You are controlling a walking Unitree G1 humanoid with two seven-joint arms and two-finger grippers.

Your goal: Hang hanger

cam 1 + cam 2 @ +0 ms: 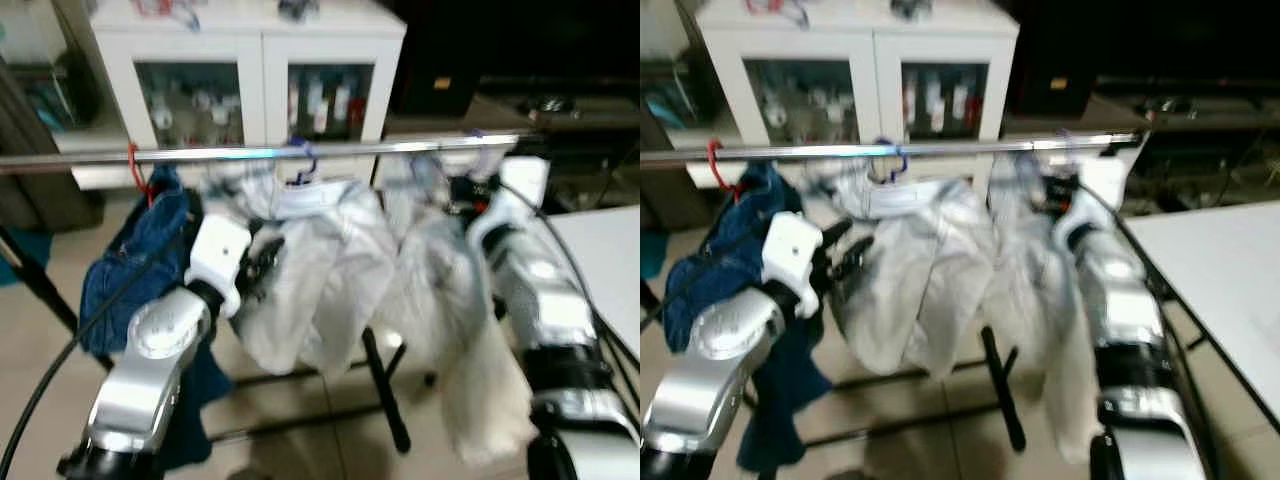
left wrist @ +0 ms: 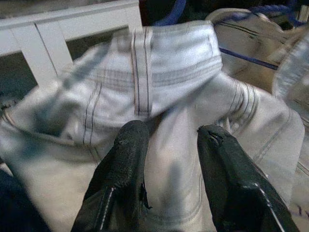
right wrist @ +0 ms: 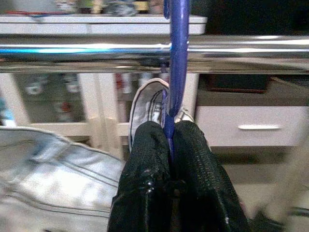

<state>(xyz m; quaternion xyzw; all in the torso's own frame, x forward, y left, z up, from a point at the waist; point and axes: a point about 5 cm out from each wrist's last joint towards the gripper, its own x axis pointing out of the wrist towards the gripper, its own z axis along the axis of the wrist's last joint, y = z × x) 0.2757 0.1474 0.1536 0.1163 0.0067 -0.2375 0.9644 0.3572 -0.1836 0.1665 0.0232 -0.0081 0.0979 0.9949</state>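
White garments (image 1: 330,270) crowding rail (image 1: 250,153) beside blue hanger (image 3: 176,63)

Blue hanger (image 3: 177,72) — upright, hook at steel rail (image 3: 96,50), carrying pale garment (image 1: 455,290).

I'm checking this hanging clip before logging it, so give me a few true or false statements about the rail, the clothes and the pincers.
1. The right pincer is shut on a blue hanger. True.
2. That hanger's hook is over the rail. True.
3. The left pincer grips a red hanger. False: its fingers are open, against a white garment.
4. The blue garment hangs at the rail's right end. False: it hangs at the left end.
5. A white cabinet stands behind the rail. True.
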